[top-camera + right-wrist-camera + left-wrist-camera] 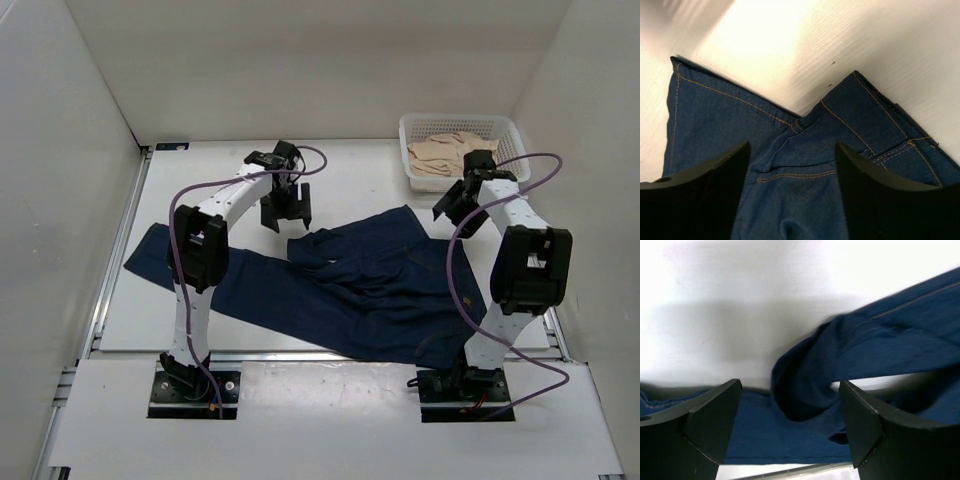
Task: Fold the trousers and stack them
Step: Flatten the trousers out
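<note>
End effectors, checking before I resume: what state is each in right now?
Left end effector: open, holding nothing.
Right end effector: open, holding nothing.

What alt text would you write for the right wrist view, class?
Dark blue jeans with tan stitching lie rumpled on a white table. The right gripper hangs open above them, black fingers apart, holding nothing.

The white table (200, 190) carries a pair of dark blue trousers (370, 290), spread untidily across its middle and near side. One leg lies flat and reaches toward the left edge. The rest is creased and bunched nearer the right, with one fold raised off the surface. A white basket (460, 120) stands in the far right corner, near the trousers.
</note>
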